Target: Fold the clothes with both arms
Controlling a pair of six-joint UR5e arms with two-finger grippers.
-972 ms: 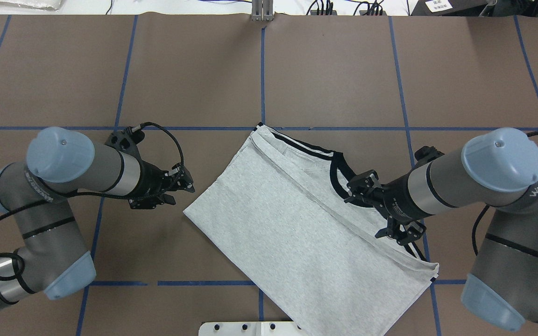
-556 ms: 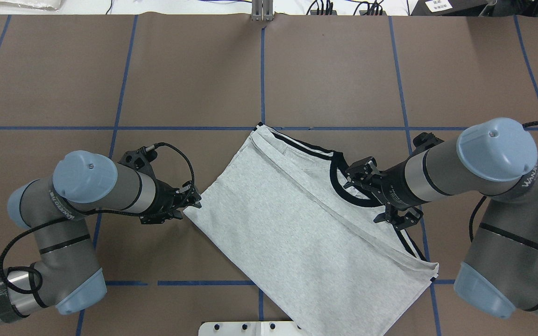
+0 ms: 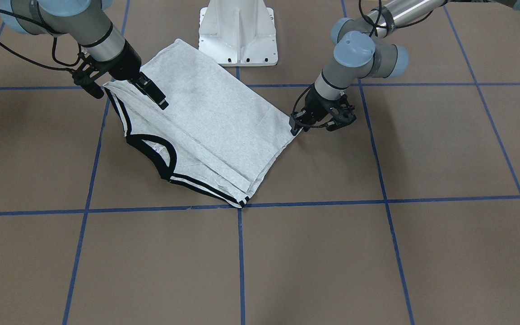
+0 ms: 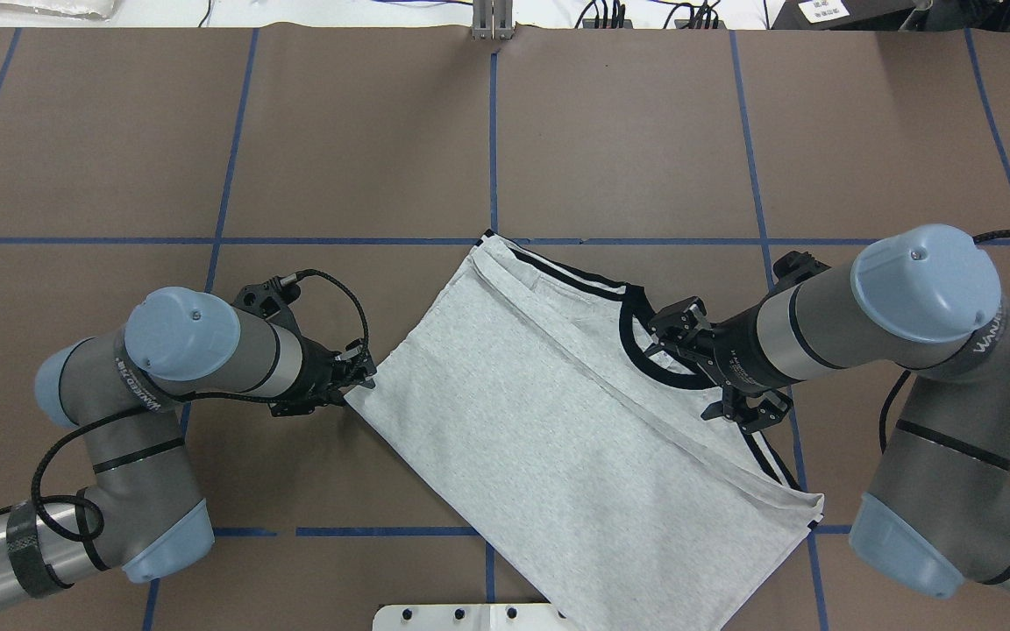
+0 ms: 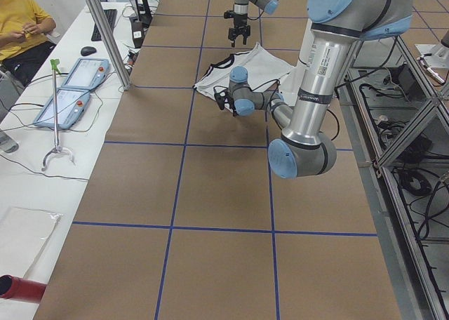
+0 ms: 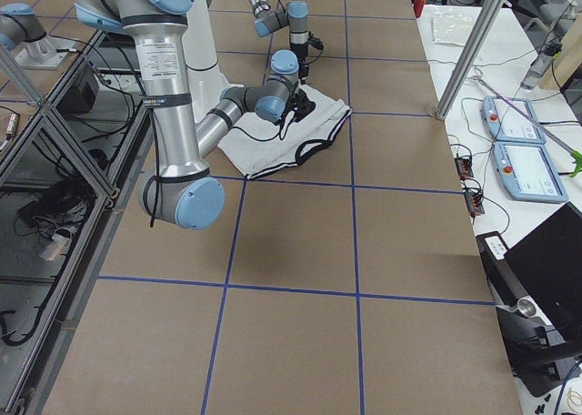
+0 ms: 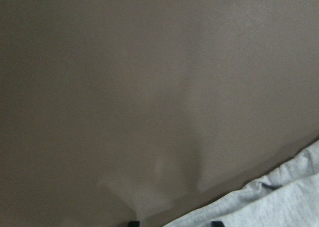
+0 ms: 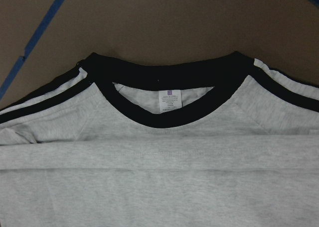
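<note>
Shirt (image 4: 558, 438) laid flat on surface (image 4: 365, 131), folded crosswise. Left end effector (image 4: 360, 384): jaws parted, shirt corner (image 4: 375, 393) lodged between, nothing clamped. Right end effector (image 4: 743, 419): apparently open, empty, poised above shirt beside collar (image 4: 632, 346). Corner to be fully seated before closure; both layers to be caught.

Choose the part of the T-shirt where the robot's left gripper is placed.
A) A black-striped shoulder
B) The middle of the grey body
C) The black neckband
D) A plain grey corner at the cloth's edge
D: in the overhead view the left gripper sits at a plain grey corner of the T-shirt, far from the black neckband on the opposite side.
</note>
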